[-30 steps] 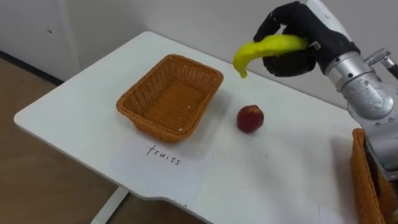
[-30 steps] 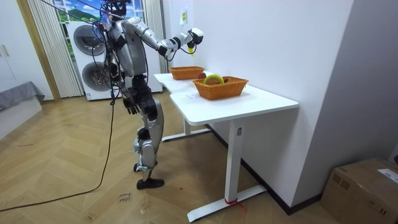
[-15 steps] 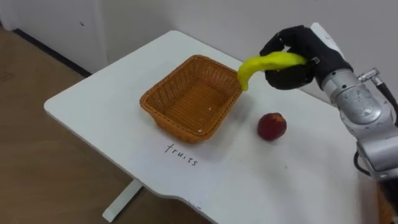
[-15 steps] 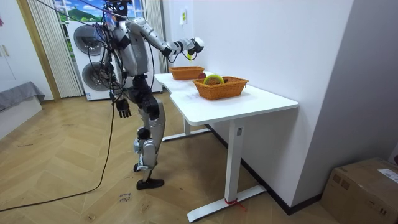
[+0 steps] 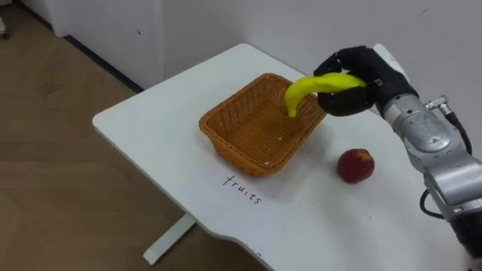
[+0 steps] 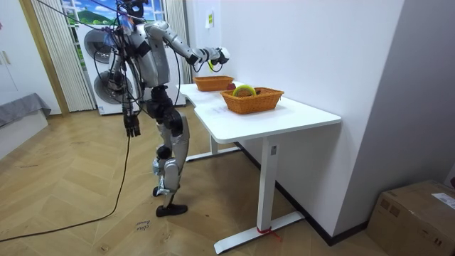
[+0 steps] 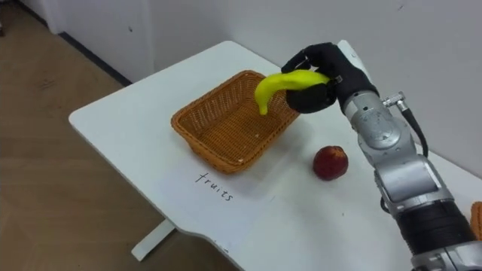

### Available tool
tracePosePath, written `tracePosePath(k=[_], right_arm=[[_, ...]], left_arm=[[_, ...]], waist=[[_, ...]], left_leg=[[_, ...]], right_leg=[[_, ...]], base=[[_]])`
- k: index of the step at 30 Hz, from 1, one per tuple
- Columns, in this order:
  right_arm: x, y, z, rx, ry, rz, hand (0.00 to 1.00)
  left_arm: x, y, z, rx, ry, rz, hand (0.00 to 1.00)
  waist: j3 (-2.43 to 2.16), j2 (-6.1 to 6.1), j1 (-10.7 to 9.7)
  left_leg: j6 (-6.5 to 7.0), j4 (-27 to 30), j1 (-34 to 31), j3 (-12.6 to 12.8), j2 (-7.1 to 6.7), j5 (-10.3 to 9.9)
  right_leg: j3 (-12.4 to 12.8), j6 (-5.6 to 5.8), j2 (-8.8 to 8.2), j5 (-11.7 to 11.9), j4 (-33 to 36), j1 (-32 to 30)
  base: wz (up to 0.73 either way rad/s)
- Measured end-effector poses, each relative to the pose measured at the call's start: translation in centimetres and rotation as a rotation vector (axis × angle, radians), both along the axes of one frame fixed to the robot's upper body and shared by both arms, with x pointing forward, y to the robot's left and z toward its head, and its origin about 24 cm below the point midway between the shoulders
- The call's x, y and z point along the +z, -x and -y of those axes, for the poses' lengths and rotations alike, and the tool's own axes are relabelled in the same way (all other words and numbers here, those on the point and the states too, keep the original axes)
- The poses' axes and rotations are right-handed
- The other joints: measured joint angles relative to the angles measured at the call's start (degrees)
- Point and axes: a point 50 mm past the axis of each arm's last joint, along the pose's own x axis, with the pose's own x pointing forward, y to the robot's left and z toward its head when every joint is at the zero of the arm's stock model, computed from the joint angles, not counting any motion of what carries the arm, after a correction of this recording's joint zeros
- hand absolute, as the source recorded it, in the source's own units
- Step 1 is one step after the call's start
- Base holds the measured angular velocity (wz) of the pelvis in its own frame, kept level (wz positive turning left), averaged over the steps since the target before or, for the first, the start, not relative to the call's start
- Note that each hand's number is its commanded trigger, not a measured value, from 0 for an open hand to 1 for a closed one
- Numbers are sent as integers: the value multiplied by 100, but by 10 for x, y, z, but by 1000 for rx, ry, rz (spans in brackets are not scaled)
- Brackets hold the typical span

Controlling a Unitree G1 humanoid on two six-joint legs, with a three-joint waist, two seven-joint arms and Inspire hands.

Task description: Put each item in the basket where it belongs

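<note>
White tabletop (image 5: 143,128) carries a wicker basket (image 5: 226,150), with a red fruit (image 5: 355,165) near it. Over the last second the right hand (image 5: 361,64), curled round the banana (image 5: 312,84), has brought it above the basket's far rim, so a release seems close. The left hand (image 6: 132,126) hangs by the hip.

I logged a white table (image 6: 306,114) against the wall, two stacked washing machines (image 6: 96,50) beyond it, and a cardboard box (image 6: 416,213) on the parquet floor (image 6: 71,192).
</note>
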Motion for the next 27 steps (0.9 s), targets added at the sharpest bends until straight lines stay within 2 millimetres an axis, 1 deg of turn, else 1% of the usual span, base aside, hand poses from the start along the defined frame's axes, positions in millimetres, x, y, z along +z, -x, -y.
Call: tracePosePath(k=[2,4,10,14,15,18,22,23,24,25,26,27], right_arm=[[-1,0,0,-5,-38,-8,100],[-10,1,0,-19,-56,-42,100],[-28,3,0,-27,-48,-119,100],[-31,3,0,-34,-74,-133,100],[-34,4,1,-42,-78,-145,100],[-40,4,4,-57,-78,-169,100],[-42,5,5,-65,-98,-183,100],[-43,5,5,-65,-98,-183,97],[-43,5,6,-67,-98,-187,82],[-45,5,6,-68,-96,-191,76],[-46,6,5,-66,-93,-195,54],[-48,6,4,-60,-86,-204,36]], left_arm=[[1,7,0,7,-2,-20,0],[1,14,0,14,-7,-44,0],[3,22,0,19,-19,-64,0],[2,27,3,-4,-10,-88,0],[2,28,4,-8,-8,-94,0],[3,32,4,-8,-5,-113,0],[4,35,3,-3,11,-133,0],[4,35,2,-3,12,-135,0],[4,35,0,-5,9,-135,0],[5,34,-1,-7,6,-134,0],[5,34,-1,-8,5,-134,0],[5,34,-2,-9,4,-134,0]], waist=[[7,16,4],[11,51,3],[8,79,118],[4,72,128],[0,60,155],[-15,34,166],[-20,-14,254],[-18,-22,257],[-19,-38,279],[-15,-52,316],[-16,-64,321],[-17,-77,332]], left_leg=[[1,5,0,-7,-1,1],[0,14,35,-21,-1,1],[-4,42,68,-23,3,2],[-4,90,72,-57,-13,1],[-4,107,70,-132,-33,1],[-4,145,98,-154,-47,1],[-5,201,83,-173,-68,0],[-5,208,88,-186,-75,0],[-5,209,110,-192,-85,0],[-3,203,136,-185,-91,0],[-3,204,139,-190,-95,0],[-3,203,143,-193,-96,0]], right_leg=[[-5,0,2,0,0,1],[-18,2,5,-1,2,48],[-15,10,8,-6,5,92],[-59,10,4,-6,5,134],[-99,10,2,-7,4,155],[-154,20,-3,-17,-13,194],[-175,16,9,-26,-98,250],[-182,16,11,-26,-113,268],[-180,23,5,-35,-113,288],[-168,30,-7,-54,-114,295],[-171,32,-9,-60,-112,301],[-170,32,-8,-61,-111,306]], base=[[0],[4],[0],[6],[13],[10],[4],[7],[3],[0],[0],[4]])
